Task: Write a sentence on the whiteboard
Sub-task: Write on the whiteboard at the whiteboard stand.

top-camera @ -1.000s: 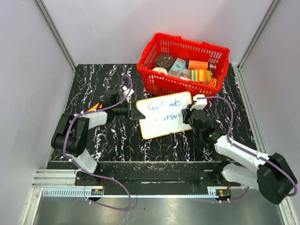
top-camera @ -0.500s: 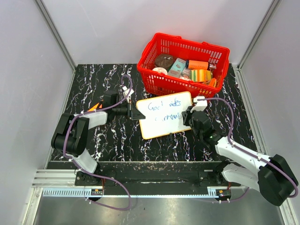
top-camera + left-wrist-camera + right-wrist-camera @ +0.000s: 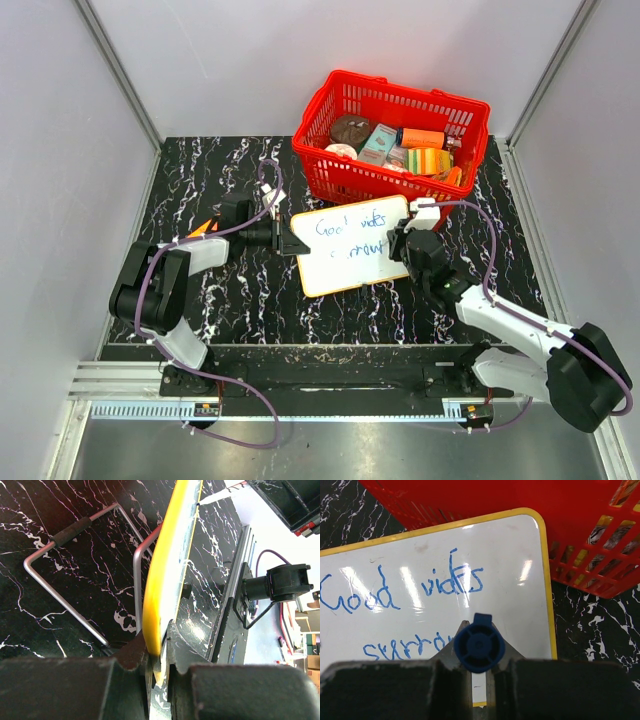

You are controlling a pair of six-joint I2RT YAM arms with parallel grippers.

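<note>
The whiteboard has a yellow rim and lies tilted in front of the red basket. My left gripper is shut on the board's left edge, which the left wrist view shows edge-on between the fingers. My right gripper hangs over the board's right part, shut on a blue marker whose round end faces the wrist camera. The sentence is in blue: "Good" and a second word on the upper line, a started word on the lower line. The marker's tip is hidden.
A red basket with packaged goods stands just behind the board, its wall close to the right gripper. A bent metal wire stand lies on the black marble tabletop under the board's left side. Grey walls enclose the table.
The right gripper with the marker has stayed about where it was at the lower line, where the blue lettering looks about the same. The left arm and the board have stayed still.
</note>
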